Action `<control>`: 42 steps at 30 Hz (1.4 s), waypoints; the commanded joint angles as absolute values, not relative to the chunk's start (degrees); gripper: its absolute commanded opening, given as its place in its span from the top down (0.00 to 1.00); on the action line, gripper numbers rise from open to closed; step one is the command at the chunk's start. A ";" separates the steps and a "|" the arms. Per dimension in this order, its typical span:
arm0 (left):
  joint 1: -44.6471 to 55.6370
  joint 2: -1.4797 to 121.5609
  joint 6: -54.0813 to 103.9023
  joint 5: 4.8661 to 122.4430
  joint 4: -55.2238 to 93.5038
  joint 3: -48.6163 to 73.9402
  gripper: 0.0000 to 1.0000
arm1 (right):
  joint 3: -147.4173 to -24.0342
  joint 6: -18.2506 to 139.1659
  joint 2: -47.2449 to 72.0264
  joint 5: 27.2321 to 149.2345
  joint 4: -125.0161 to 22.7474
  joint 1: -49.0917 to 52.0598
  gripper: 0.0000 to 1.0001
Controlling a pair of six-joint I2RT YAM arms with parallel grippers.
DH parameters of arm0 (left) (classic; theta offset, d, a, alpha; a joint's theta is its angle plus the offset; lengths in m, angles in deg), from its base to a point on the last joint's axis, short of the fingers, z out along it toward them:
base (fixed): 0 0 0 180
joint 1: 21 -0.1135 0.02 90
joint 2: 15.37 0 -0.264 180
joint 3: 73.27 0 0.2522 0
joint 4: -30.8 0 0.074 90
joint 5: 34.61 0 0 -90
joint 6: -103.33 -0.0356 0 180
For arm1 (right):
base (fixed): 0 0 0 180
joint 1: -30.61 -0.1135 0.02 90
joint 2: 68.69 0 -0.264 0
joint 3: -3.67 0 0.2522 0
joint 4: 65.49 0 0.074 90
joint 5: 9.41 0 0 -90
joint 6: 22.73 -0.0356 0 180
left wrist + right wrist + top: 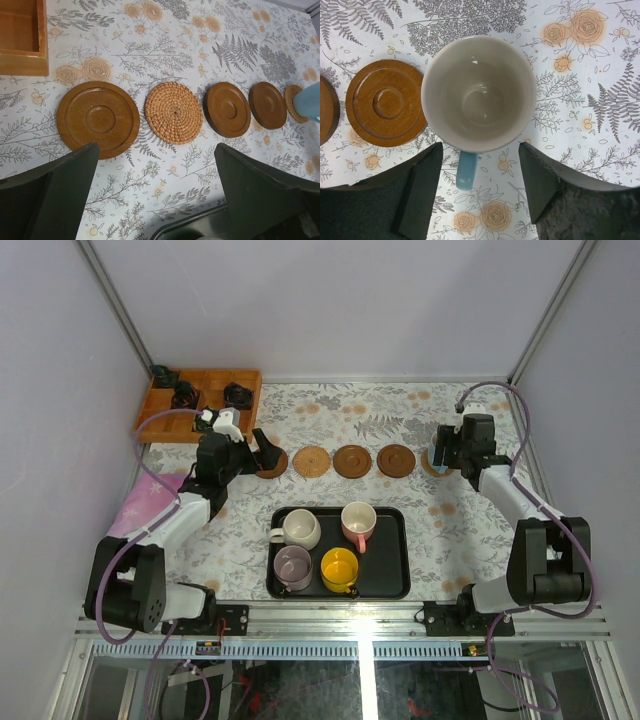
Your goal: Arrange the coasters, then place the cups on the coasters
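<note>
Several round coasters lie in a row on the floral cloth: a wooden coaster (98, 119), a woven one (173, 112), two more wooden ones (227, 109) (268, 105), and a woven one (293, 102) at the right end. On that last coaster stands the light blue cup with a blue handle (479, 92). My right gripper (480, 170) is open, with its fingers apart on either side of the handle. My left gripper (157, 190) hangs open just in front of the leftmost coaster (272, 464). The black tray (390, 562) holds the cream (300, 528), pink-handled (358, 522), lilac (293, 565) and yellow (339, 568) cups.
A wooden compartment box (200, 400) with black items sits at the back left. A pink cloth (150, 502) lies under the left arm. Enclosure walls close in both sides and the back.
</note>
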State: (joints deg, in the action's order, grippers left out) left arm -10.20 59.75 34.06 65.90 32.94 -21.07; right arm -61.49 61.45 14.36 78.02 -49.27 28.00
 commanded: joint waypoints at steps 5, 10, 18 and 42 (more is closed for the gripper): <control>-10.55 59.86 33.45 66.96 34.53 -19.08 0.00 | -60.67 57.36 6.04 75.13 -46.98 27.97 0.22; -10.57 59.93 33.61 67.44 34.44 -19.10 0.00 | -59.07 55.57 -0.94 74.45 -44.37 27.40 0.21; -10.56 60.03 34.16 68.24 34.82 -19.31 0.00 | -60.57 55.09 -7.93 77.59 -34.47 20.67 0.21; -10.47 56.37 32.03 72.65 28.14 -21.29 0.00 | -56.77 43.46 -11.39 83.56 -24.40 -13.41 0.01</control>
